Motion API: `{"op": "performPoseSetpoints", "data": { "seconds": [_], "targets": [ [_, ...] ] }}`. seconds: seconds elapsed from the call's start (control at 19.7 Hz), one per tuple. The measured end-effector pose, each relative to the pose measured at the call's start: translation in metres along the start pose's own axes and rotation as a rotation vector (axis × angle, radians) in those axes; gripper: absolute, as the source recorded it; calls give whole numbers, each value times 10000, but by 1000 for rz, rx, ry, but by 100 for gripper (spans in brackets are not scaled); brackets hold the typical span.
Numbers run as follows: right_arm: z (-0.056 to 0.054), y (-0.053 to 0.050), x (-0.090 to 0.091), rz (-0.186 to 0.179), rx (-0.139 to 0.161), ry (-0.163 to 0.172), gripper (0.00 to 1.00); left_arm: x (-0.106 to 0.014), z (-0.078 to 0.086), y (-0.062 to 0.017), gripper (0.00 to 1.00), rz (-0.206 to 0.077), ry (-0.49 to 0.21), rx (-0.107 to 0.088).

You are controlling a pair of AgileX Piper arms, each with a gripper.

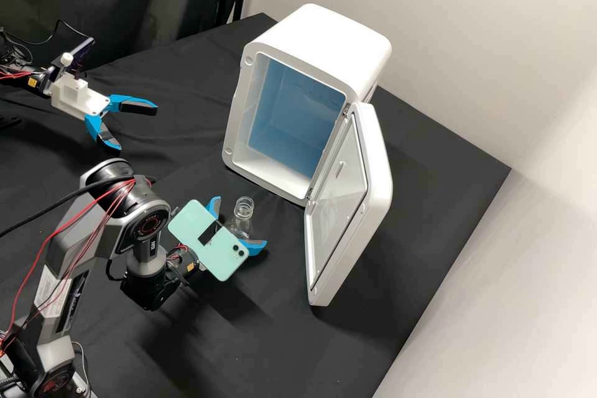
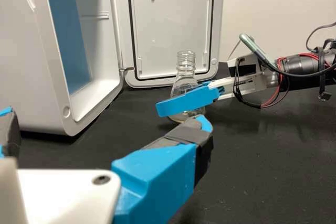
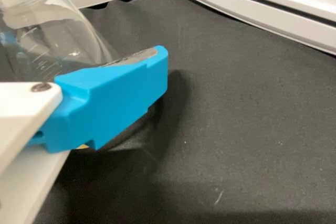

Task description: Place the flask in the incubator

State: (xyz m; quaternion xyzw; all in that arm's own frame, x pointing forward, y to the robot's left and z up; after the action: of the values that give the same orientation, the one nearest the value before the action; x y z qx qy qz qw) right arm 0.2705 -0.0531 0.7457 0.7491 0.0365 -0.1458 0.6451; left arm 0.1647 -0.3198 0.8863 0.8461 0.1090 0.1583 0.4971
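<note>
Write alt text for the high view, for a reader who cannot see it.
A clear flask stands upright on the black bench with the right claw around it, in front of a white incubator whose door stands open. The left claw hovers open farther back.

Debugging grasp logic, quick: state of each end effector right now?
Left end effector: open, holding nothing.
Right end effector: around the flask; whether it grips it cannot be told.
</note>
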Motion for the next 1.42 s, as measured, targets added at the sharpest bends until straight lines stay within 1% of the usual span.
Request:
{"op": "performPoseSetpoints", "data": {
  "seconds": [0.15, 0.41, 1.42],
  "targets": [
    [9, 13, 0, 14, 6, -10, 0, -1, -3, 1, 100, 0, 1, 0],
    [9, 13, 0, 14, 6, -10, 0, -9, -24, 5, 100, 3, 12, -2],
    [3, 5, 1, 12, 6, -8, 0, -9, -24, 5, 100, 3, 12, -2]
  ]
}}
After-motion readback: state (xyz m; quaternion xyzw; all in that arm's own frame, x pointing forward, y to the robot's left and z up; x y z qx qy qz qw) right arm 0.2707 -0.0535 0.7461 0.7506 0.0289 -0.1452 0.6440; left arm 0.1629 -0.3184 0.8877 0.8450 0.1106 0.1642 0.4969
